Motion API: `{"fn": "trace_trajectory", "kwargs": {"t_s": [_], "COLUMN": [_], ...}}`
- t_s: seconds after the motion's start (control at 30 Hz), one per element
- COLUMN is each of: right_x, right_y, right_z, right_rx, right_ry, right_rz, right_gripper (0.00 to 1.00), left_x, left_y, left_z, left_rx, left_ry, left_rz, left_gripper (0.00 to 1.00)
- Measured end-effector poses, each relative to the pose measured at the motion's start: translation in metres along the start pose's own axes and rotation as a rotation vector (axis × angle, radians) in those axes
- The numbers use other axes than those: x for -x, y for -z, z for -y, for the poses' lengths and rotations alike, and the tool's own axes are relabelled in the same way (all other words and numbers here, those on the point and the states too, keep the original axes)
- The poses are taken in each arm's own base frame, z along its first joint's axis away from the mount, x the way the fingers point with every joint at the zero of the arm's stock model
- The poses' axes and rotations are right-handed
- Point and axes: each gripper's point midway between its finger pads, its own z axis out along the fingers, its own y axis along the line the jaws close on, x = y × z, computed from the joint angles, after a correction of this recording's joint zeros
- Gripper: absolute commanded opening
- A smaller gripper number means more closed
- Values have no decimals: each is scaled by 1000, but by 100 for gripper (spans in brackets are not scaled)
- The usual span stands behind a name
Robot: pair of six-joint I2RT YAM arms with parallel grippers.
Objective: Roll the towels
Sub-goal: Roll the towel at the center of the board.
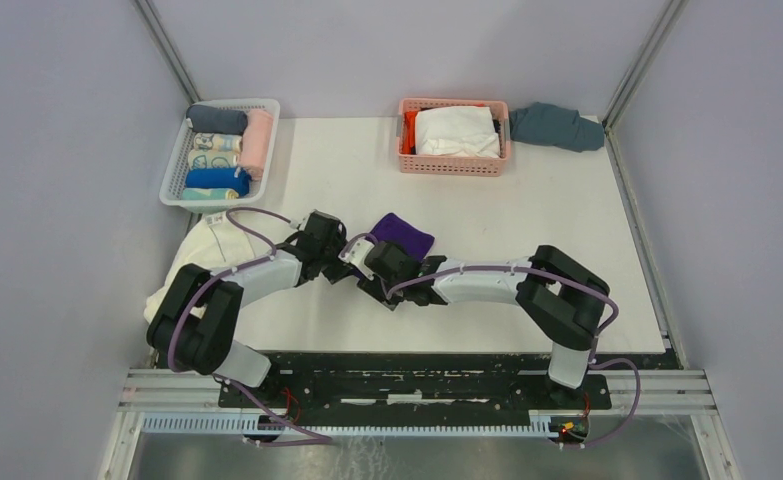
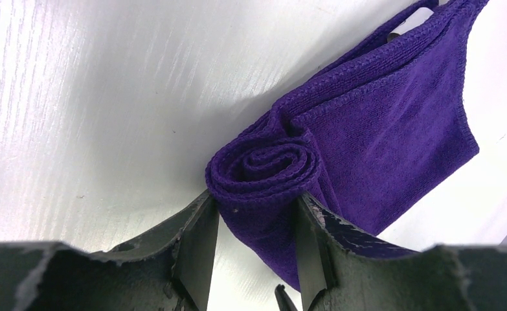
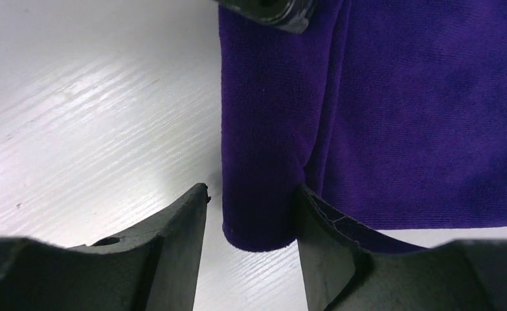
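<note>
A deep purple towel point(image 1: 404, 236) lies mid-table, its near edge rolled into a short coil point(image 2: 263, 165). My left gripper point(image 2: 256, 204) is half open around one end of that coil, with both fingers pressed against it. At the other end, my right gripper point(image 3: 250, 194) stands open around the roll point(image 3: 263, 162): one finger touches it and a gap shows beside the other. In the top view the left gripper point(image 1: 355, 250) and right gripper point(image 1: 379, 258) meet at the towel's near-left edge. A cream-white towel point(image 1: 205, 252) lies partly under the left arm.
A white basket point(image 1: 179, 170) at the back left holds several rolled cloths. A pink basket point(image 1: 452, 165) at the back holds a bright white cloth with orange fabric. A teal-grey cloth point(image 1: 557, 125) lies bunched in the back right corner.
</note>
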Motion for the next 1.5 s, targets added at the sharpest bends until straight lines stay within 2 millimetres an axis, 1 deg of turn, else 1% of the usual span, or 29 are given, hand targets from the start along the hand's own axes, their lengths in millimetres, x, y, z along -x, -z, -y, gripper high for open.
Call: {"fn": "trace_trajectory", "kwargs": {"t_s": [0.07, 0.1, 0.13, 0.2, 0.37, 0.47, 0.53, 0.67, 0.73, 0.77, 0.83, 0.93, 1.07, 1.13, 1.33, 1.5], "right_x": [0, 0, -1, -1, 0, 1, 3, 5, 4, 4, 6, 8, 6, 5, 3, 2], "right_y": [-4, -6, -8, -9, -10, -9, -6, 0, 6, 7, 12, 12, 6, 4, 2, 1], "right_z": [2, 4, 5, 7, 7, 2, -6, -21, -30, -30, -32, -28, -25, -26, -28, -28], "right_rx": [-14, -23, -32, -40, -37, 15, 94, 269, 408, 413, 514, 626, 765, 807, 909, 950], "right_ry": [12, 17, 23, 28, 39, 24, -12, -118, -226, -230, -337, -479, -666, -715, -825, -870], "right_rz": [-6, -9, -13, -17, -28, -28, -20, -9, -9, -9, -3, 5, -21, -35, -76, -100], "right_gripper": [55, 48, 48, 38, 17, 10, 9, 10, 11, 10, 10, 12, 12, 11, 10, 11], "left_x": [0, 0, 1, 1, 3, 3, 3, 8, 11, 12, 11, 5, -6, -10, -14, -11], "left_y": [0, -1, -1, -1, 2, 10, 20, 45, 59, 66, 77, 85, 84, 82, 69, 54], "left_z": [0, 1, 1, 2, 3, -3, -8, -10, -11, -11, -14, -24, -36, -38, -36, -29], "left_rx": [0, 0, -1, -3, -8, 4, 11, -13, -36, -49, -77, -86, -77, -75, -62, -49], "left_ry": [0, 0, 1, 1, 1, 1, 1, 4, 7, 8, 11, 12, 11, 9, 7, 6], "left_rz": [-1, -1, -1, -2, 8, 19, 32, 79, 113, 126, 146, 149, 128, 110, 73, 59], "left_gripper": [53, 56, 56, 58, 70, 75, 77, 78, 79, 80, 82, 85, 86, 86, 84, 80]}}
